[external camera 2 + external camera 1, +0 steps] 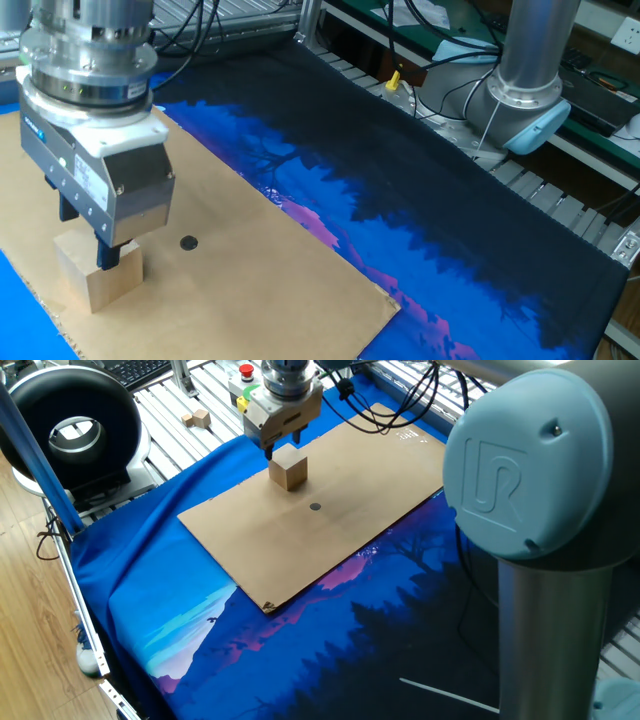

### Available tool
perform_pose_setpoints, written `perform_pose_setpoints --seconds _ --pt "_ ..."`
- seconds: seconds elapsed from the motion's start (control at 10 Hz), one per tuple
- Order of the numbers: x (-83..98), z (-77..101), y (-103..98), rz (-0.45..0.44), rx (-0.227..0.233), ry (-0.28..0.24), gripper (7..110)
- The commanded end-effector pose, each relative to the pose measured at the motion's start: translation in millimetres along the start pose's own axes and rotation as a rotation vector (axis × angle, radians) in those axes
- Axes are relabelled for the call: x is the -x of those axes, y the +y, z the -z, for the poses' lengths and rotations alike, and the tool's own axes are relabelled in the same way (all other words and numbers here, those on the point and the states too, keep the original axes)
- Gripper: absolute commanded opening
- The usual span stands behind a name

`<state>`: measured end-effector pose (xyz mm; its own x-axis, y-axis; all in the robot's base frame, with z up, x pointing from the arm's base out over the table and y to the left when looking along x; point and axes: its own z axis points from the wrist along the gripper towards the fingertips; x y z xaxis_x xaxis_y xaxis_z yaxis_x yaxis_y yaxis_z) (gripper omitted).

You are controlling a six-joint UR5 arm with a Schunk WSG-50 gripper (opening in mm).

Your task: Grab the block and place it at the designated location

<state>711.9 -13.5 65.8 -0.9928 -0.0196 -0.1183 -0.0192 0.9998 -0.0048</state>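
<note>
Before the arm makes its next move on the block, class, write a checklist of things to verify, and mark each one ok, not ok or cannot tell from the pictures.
1. Tool above the block: ok.
2. Fingers straddling the block: not ok; they are above it.
3. Block sitting flat on the cardboard sheet: ok.
4. Dark dot uncovered: ok.
5. Cardboard between block and dot free of obstacles: ok.
6. Block gripped: not ok.
</note>
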Motion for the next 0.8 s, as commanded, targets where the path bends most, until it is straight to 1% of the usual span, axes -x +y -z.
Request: perform_pose_setpoints --seconds 0.0,0.7 --pt "1.7 1.3 5.7 -0.007 0.017 -0.005 66" --pt "3.7 -1.5 5.1 0.0 0.018 -0.012 66"
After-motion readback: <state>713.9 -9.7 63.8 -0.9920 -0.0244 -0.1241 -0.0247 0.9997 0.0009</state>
